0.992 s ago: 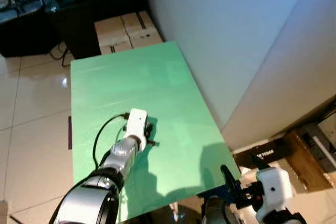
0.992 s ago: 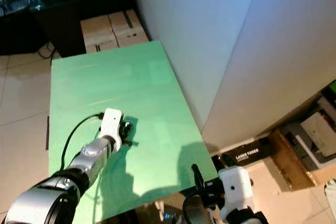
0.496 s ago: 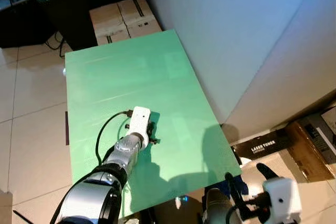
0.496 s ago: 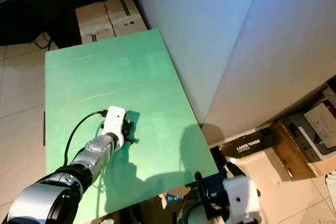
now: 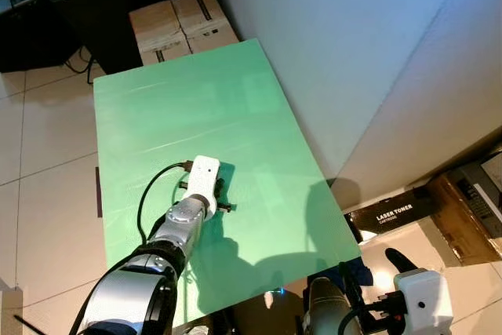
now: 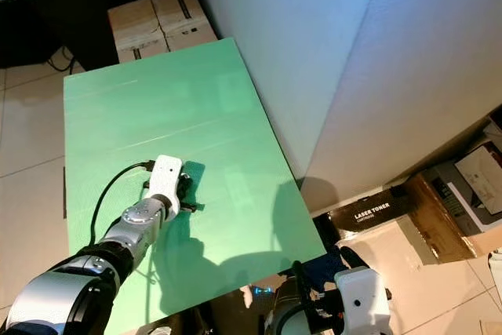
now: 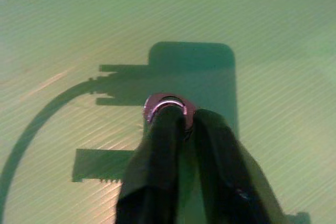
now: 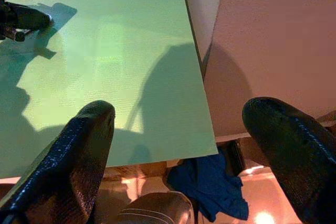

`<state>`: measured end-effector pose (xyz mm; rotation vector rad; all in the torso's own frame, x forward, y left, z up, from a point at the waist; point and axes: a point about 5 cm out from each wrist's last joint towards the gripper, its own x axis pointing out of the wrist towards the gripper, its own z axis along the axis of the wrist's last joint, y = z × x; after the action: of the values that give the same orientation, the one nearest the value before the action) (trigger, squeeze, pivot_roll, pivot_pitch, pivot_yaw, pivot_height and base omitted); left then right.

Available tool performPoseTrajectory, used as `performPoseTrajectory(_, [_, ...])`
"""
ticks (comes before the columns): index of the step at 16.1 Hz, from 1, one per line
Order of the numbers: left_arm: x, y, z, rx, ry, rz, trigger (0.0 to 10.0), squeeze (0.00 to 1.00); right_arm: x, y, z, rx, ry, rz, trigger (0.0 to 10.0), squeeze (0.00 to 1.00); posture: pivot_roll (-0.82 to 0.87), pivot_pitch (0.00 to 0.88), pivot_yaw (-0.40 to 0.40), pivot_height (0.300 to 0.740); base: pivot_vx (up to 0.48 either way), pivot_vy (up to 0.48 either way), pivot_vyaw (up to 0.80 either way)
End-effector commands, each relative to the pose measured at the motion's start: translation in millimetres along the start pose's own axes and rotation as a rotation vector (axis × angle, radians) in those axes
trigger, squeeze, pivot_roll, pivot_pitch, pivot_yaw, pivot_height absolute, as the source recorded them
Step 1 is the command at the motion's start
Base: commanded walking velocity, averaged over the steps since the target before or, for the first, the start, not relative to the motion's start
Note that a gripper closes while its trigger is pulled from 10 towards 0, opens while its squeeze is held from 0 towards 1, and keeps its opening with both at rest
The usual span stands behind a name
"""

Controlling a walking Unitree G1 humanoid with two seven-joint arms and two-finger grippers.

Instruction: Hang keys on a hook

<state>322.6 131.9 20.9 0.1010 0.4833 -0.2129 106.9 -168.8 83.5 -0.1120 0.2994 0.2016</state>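
Green tabletop (image 5: 235, 115) fills the centre of the head views, its long axis running from lower centre to upper left of the frame. Left gripper (image 7: 176, 116) sits low over the centre-left of this surface. In the left wrist view its two black fingers (image 7: 157, 161) are pinched nearly together on a small silver key ring (image 7: 169, 102) at their tips, so the keys are at the pincer itself, not apart from it. Whether the ring is lifted or resting on the table: cannot tell. Key blades not made out.

Right gripper (image 8: 184, 145) hangs off the table's near right corner, at the lower right of the frame, fingers spread wide, holding nothing.

Judgement: left arm has the keys, so the carry falls to it. No hook identified yet; pale wall (image 5: 353, 52) lies to the right of the table.
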Motion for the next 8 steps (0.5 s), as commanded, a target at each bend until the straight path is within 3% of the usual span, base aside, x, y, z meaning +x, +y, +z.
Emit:
performPoseTrajectory(1, [-6.8,4.4,-25,-0.020,0.083,0.005,0.0,0.00,-2.0,1.8,-5,0.003,0.027,0.000,10.0,0.00,-0.45,0.267,0.134,0.740,0.000,0.000,0.00])
performPoseTrajectory(6, [-8.3,7.3,-29,-0.030,0.091,0.013,0.0,0.00,0.6,1.6,-4,-0.002,0.028,0.014,10.0,0.00,-0.45,0.280,0.125,0.740,0.000,0.000,0.00])
performPoseTrajectory(8, [-6.2,11.5,-18,-0.060,0.047,0.017,0.0,0.00,1.8,2.2,-5,-0.004,0.031,0.015,10.0,0.00,-0.45,0.278,0.132,0.740,0.000,0.000,0.00])
